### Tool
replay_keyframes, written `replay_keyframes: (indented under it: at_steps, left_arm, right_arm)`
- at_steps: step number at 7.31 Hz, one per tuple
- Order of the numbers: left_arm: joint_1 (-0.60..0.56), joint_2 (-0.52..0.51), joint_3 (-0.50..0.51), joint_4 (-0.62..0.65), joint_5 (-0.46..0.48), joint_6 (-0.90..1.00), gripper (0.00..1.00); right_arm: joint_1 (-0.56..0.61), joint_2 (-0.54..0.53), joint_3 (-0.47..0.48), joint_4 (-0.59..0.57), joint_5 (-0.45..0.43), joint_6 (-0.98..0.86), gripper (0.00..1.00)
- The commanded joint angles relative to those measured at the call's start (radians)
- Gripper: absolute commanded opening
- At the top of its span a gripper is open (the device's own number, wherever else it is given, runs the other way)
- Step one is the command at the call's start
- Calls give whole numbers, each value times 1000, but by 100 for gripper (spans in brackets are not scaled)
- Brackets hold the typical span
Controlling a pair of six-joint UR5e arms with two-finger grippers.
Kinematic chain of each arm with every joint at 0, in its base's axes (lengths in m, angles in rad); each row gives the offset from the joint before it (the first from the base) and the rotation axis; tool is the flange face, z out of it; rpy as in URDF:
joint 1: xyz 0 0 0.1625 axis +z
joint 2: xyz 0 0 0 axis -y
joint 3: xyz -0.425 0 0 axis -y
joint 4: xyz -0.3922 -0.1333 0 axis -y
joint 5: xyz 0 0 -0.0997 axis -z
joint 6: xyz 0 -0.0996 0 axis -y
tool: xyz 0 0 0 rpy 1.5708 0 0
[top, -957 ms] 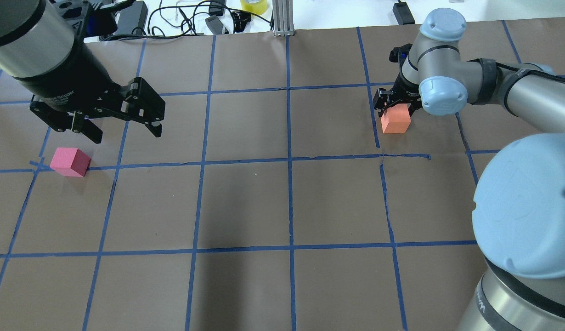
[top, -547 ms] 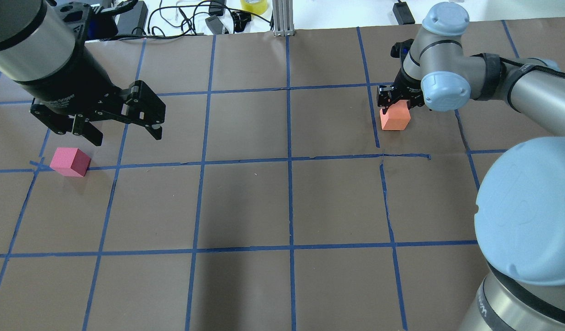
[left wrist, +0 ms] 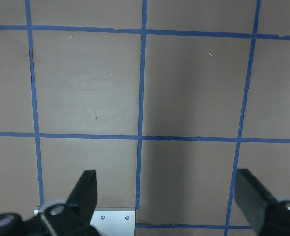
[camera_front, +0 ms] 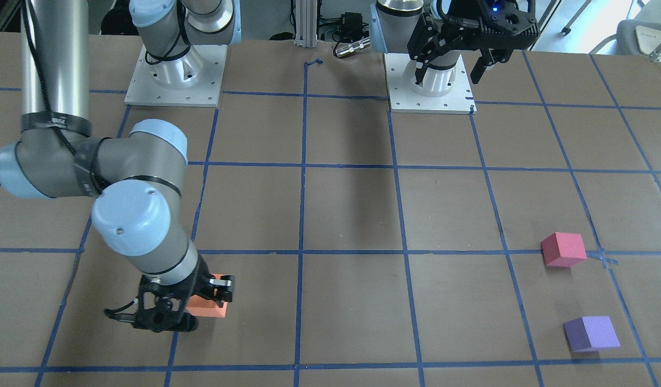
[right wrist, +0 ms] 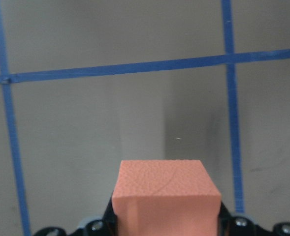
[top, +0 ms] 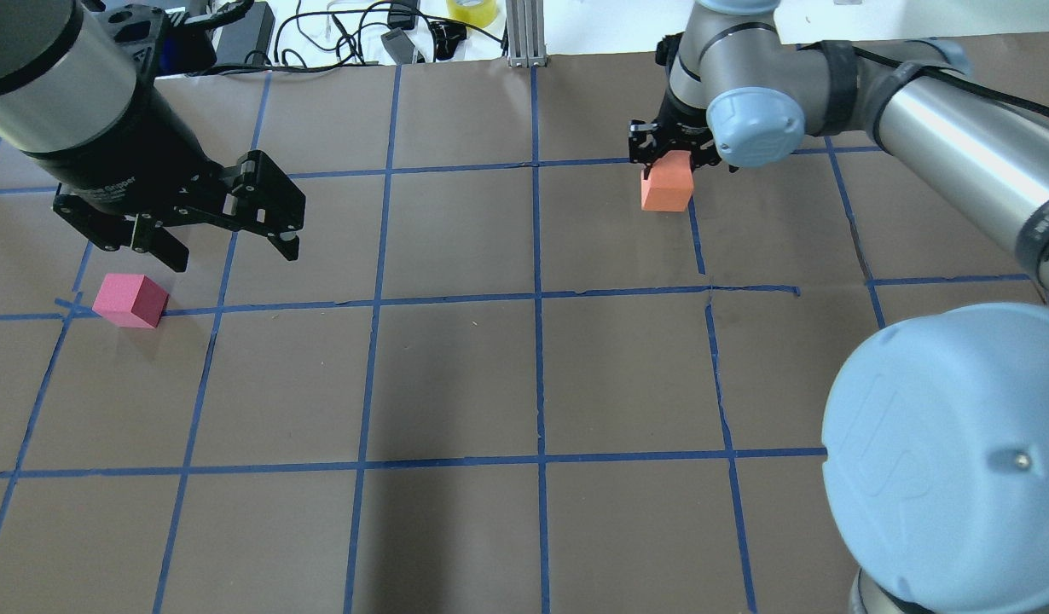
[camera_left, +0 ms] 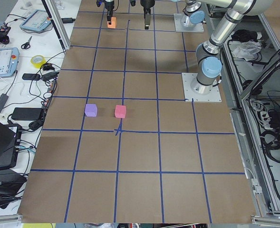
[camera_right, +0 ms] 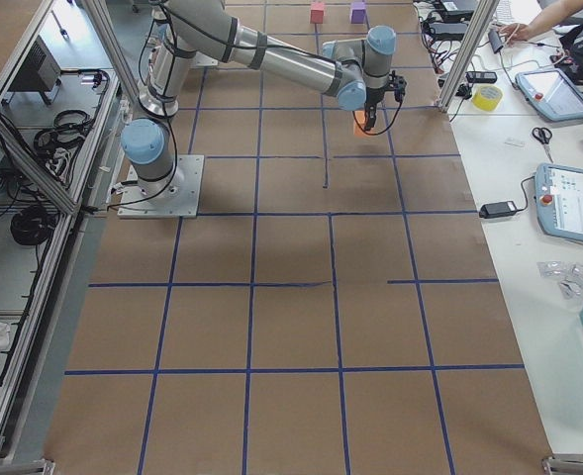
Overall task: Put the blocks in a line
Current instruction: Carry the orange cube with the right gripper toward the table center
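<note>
My right gripper (top: pixel 668 164) is shut on the orange block (top: pixel 666 189) and holds it low over the far middle-right of the table, by a blue grid line. The orange block fills the bottom of the right wrist view (right wrist: pixel 167 196) and shows in the front view (camera_front: pixel 216 307). My left gripper (top: pixel 233 251) is open and empty, raised above the left side; its fingers (left wrist: pixel 85 191) frame bare paper. The pinkish-red block (top: pixel 130 300) lies on a grid crossing below it. The purple block (camera_front: pixel 591 333) lies just beyond the pinkish-red one (camera_front: pixel 563 249), hidden behind my left gripper in the overhead view.
Brown paper with a blue tape grid (top: pixel 537 294) covers the table. Cables, a yellow tape roll (top: pixel 472 10) and an aluminium post (top: pixel 521 34) sit at the far edge. The two arm bases (camera_front: pixel 174 75) (camera_front: pixel 430 80) stand at the robot's side.
My right gripper has carried the orange block to the left and farther away, across a grid line. My left gripper has stayed almost still, open.
</note>
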Motion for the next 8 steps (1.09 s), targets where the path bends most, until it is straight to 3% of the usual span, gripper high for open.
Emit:
replay_keyframes:
  at_steps: [1, 3, 5, 8]
  left_arm:
    - [9, -2, 1, 5, -9, 21, 100]
    - [11, -1, 7, 5, 0, 25, 100]
    - [29, -19, -2, 8, 3, 49, 100]
    - [354, -47, -20, 16, -12, 356, 100]
  right_arm:
    - [147, 76, -111, 5, -4, 117, 0]
    - [219, 161, -192, 10, -23, 119, 0]
    - [245, 202, -197, 11, -51, 158, 0]
    - [264, 227, -197, 11, -51, 171, 0]
